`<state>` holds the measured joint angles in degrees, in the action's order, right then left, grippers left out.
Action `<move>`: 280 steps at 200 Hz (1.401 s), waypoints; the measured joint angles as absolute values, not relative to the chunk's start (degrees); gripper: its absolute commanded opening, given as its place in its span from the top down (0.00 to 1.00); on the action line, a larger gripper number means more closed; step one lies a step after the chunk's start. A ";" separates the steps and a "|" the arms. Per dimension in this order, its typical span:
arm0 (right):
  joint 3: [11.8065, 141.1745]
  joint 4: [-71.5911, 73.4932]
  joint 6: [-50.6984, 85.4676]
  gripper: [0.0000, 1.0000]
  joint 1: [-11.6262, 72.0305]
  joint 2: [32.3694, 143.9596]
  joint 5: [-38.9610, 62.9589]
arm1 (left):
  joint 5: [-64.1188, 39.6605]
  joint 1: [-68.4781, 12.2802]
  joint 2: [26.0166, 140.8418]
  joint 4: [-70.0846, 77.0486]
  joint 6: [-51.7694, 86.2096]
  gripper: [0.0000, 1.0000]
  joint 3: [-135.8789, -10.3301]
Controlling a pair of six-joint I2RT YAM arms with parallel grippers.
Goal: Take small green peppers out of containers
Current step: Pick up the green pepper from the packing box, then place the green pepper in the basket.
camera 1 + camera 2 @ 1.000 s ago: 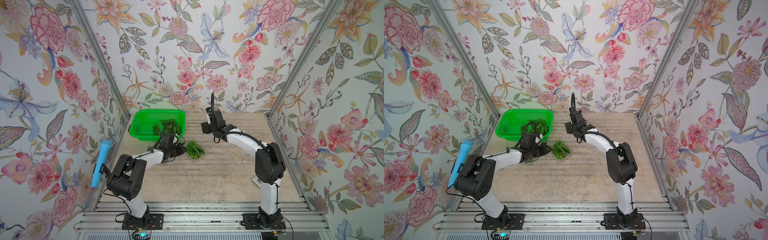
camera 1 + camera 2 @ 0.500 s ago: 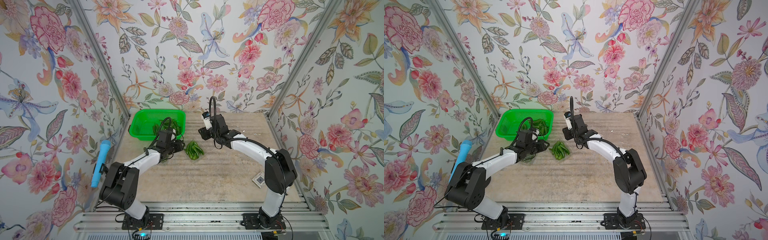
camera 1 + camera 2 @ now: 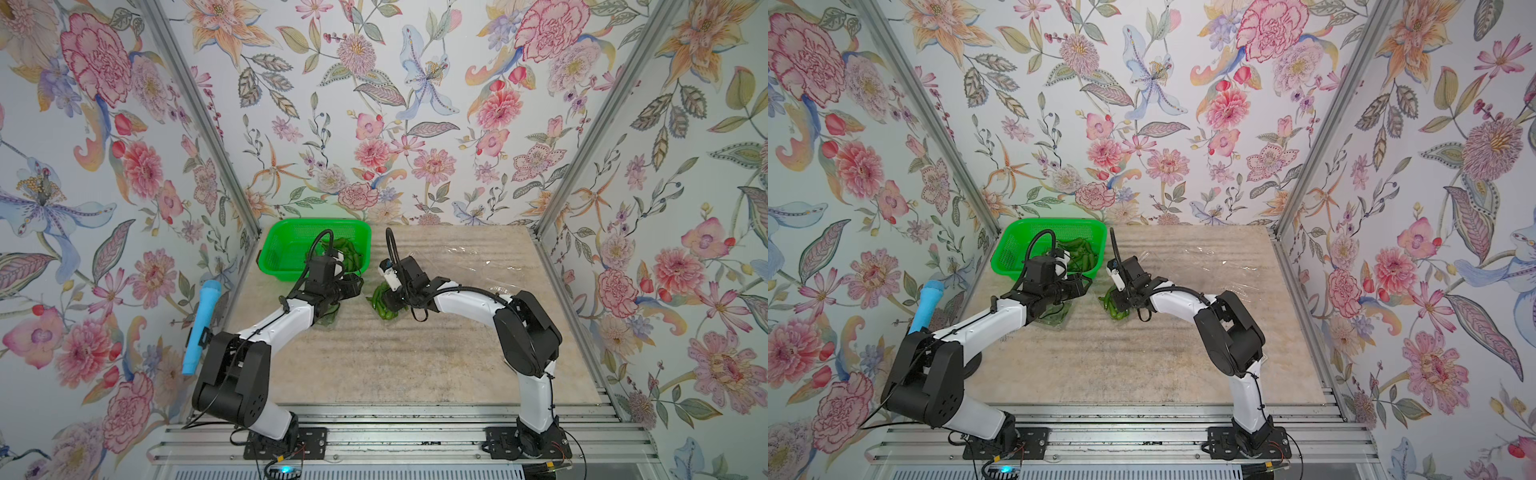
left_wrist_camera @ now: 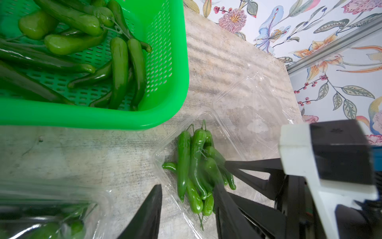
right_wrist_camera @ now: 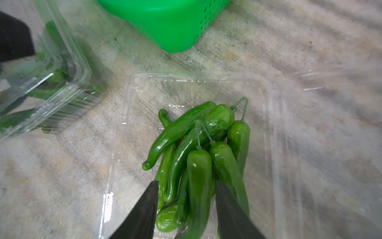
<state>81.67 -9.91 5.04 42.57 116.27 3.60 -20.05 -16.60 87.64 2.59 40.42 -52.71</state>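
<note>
Green basket [image 3: 286, 249] fills back corner. Just beside its front: open container [image 4: 225, 132], another container [image 5: 68, 68], left arm [image 3: 286, 320], right arm [image 3: 465, 301] crowding. Table [image 3: 415, 365] well away from basket: clear plastic at back right, otherwise passable.

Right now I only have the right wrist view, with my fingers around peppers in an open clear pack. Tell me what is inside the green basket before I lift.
Observer: The green basket already holds a number of loose peppers, bunched on the side nearest your open pack.
Operator: Now report the left gripper.
Observer: The left gripper hangs between the basket's corner and that pack, jaws apart, apparently gripping nothing.
Operator: Check to my right.
Observer: Clear plastic, seemingly empty, lies on the table there, toward the back.
</note>
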 measured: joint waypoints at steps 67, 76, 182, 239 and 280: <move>82.28 -10.39 5.58 0.72 42.57 119.39 2.13 | -20.10 -15.46 86.43 2.59 39.81 0.55 -52.71; 82.65 -10.52 5.67 0.78 42.57 119.74 1.89 | -20.10 -15.35 86.32 2.59 39.81 0.55 -52.71; 84.23 -12.86 4.73 0.94 44.14 115.04 -0.64 | -20.10 -11.75 84.51 2.55 39.18 0.55 -52.64; 99.59 -13.13 1.83 0.94 44.42 115.57 2.66 | -20.16 -8.16 82.91 2.55 38.70 0.55 -53.78; 122.56 -12.16 1.10 0.92 42.78 129.38 9.10 | -20.58 -7.11 82.39 2.50 38.13 0.55 -54.81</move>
